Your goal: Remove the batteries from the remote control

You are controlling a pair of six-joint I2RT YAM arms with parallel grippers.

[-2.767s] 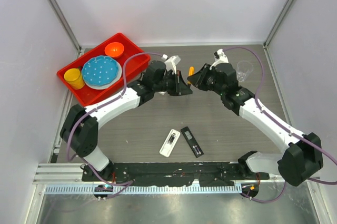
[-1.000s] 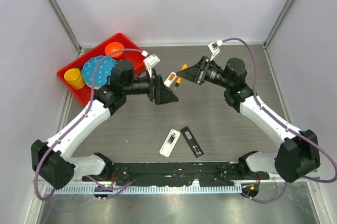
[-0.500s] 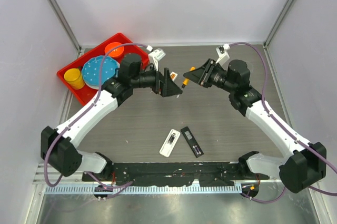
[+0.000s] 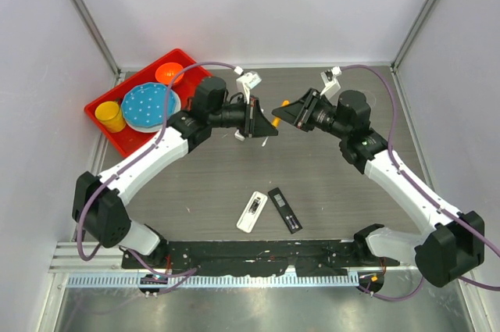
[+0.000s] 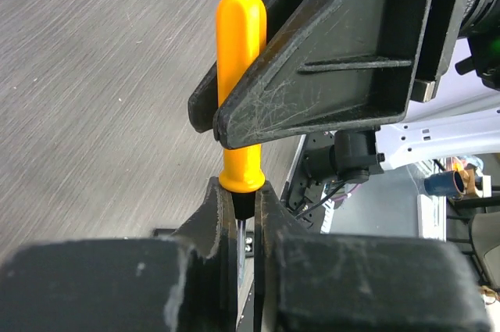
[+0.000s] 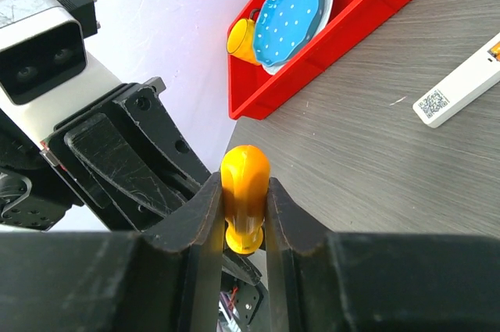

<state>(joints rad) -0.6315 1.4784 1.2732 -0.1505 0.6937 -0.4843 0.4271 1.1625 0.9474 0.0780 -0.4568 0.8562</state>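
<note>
Presently a tool handover in midair, 12 o'clock of the table (image 6: 375, 152); batteries judged not yet out.
- The right gripper (image 6: 244, 191) is clamped on the screwdriver (image 5: 241, 35) handle, which is glossy orange plastic with a rounded end.
- The left gripper (image 5: 238, 201) is pinched nearly closed on the thin metal shaft just under the handle.
- Claws are matte black and scuffed.
- The white remote control (image 6: 461, 86) lies flat on grey wood-grain at 2 o'clock in the right wrist view. An orange sliver at its end is likely the batteries (image 6: 495, 51).
- Next, one claw releases while the other holds firm.
</note>
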